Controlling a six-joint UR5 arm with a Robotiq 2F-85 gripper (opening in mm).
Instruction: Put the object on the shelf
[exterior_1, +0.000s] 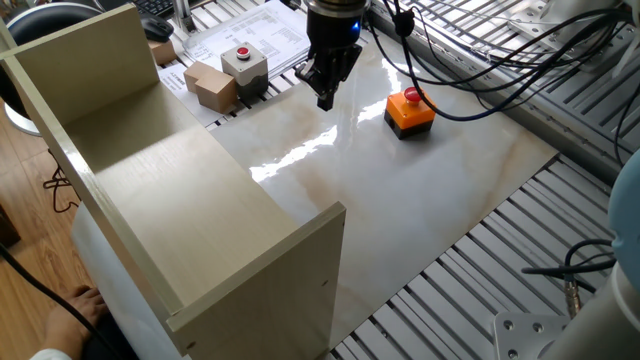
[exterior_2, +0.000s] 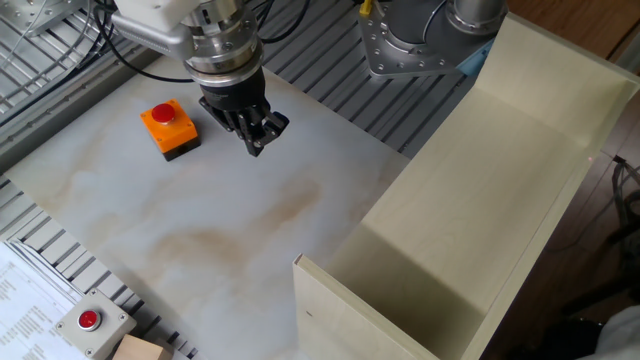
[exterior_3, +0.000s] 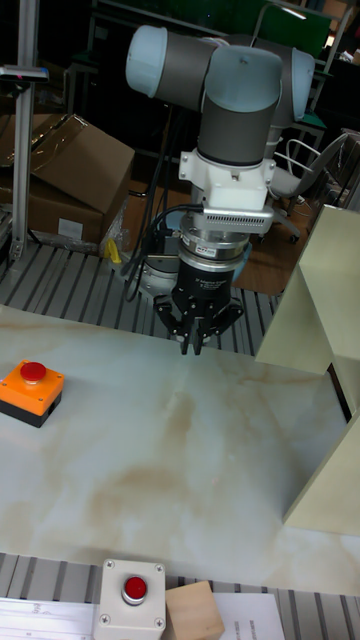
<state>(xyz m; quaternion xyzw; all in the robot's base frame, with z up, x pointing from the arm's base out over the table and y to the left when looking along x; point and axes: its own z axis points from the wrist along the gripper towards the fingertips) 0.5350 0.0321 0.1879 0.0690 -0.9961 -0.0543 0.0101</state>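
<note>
The object (exterior_1: 410, 110), a small box with an orange top, black base and red mushroom button, stands upright on the pale marbled tabletop (exterior_1: 400, 200). It also shows at the left in the other fixed view (exterior_2: 168, 127) and the tall fixed view (exterior_3: 30, 392). My gripper (exterior_1: 325, 100) hangs well above the table, a short way from the object toward the shelf side, touching nothing. Its fingers (exterior_3: 190, 346) are partly open with nothing between them. The shelf (exterior_1: 170, 190), a large beige board unit with upright side walls, lies along the table's edge (exterior_2: 480, 220).
A grey box with a red button (exterior_1: 243, 62) and a brown wooden block (exterior_1: 208, 85) sit near the shelf's end, beside printed papers (exterior_1: 250, 30). Black cables (exterior_1: 470, 60) trail over the slatted metal frame behind the object. The arm's base (exterior_2: 420, 40) stands next to the shelf.
</note>
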